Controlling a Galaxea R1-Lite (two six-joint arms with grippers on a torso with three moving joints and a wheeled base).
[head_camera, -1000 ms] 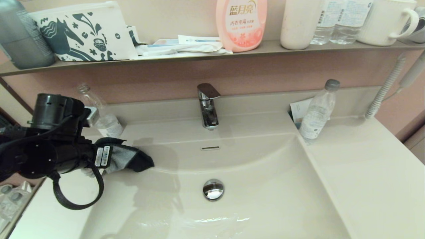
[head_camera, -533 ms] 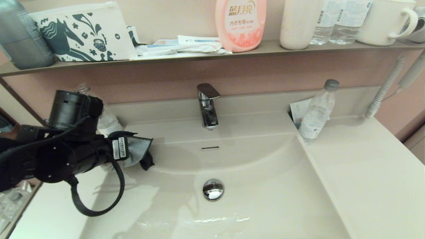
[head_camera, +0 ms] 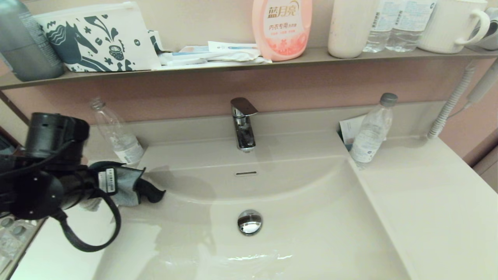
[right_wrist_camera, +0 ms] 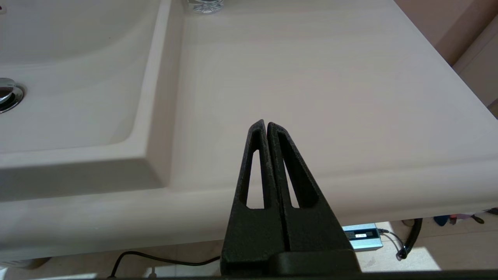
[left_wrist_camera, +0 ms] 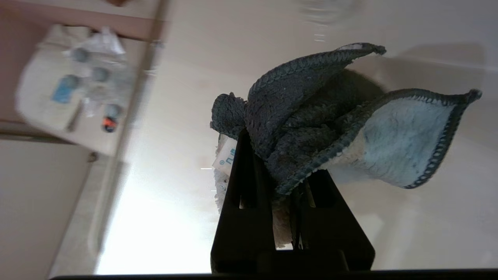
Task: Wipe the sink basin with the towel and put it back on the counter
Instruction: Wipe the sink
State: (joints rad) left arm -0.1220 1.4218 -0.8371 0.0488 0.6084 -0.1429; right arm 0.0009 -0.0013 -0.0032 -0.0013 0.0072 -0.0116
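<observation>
My left gripper [head_camera: 116,186] [left_wrist_camera: 278,155] is shut on the towel [head_camera: 132,186] [left_wrist_camera: 330,124], a fluffy teal-grey and pale cloth bunched at the fingertips. It hangs just above the counter [head_camera: 58,249] at the left rim of the sink basin [head_camera: 303,233], whose chrome drain plug [head_camera: 249,222] and overflow slot [head_camera: 246,173] show. My right gripper [right_wrist_camera: 266,124] is shut with nothing in it, parked over the front edge of the counter [right_wrist_camera: 311,77] right of the basin [right_wrist_camera: 70,77]; it does not show in the head view.
A clear bottle [head_camera: 116,134] stands close behind the left gripper, and another bottle [head_camera: 371,130] at the basin's back right corner. The chrome faucet [head_camera: 243,122] rises behind the basin. Above it, a shelf [head_camera: 233,64] carries a horse-print pouch [head_camera: 97,37], pink detergent bottle [head_camera: 282,27] and cups.
The left gripper with the towel swung right and toward the wall half a second ago, then drew back left and nearer; it now hangs over the counter at the basin's left rim.
</observation>
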